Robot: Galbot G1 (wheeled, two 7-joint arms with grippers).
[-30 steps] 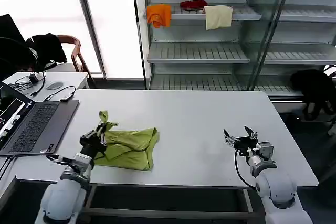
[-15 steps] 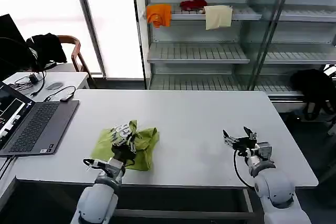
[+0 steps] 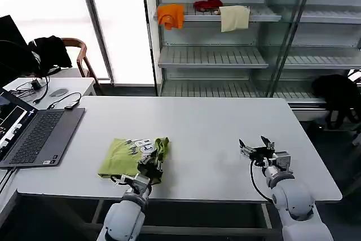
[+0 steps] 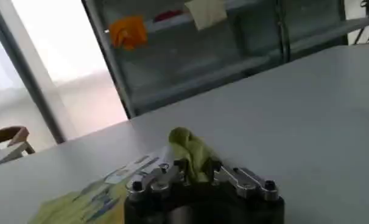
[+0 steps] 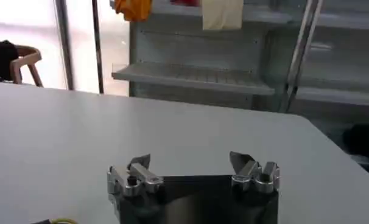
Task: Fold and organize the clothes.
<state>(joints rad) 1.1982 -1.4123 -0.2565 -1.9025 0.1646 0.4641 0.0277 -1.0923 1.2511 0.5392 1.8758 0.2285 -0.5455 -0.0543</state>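
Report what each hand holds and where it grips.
Left hand pinches a bunched fold at the lime T-shirt's right edge. Right hand is open, holding nothing.

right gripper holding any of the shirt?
No, the right gripper sits open over bare table, apart from the lime T-shirt, which the left gripper pinches.

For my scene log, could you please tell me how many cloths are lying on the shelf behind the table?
3, all on one shelf: the orange cloth at its left end, the red cloth in the middle, and the cream cloth to its right.
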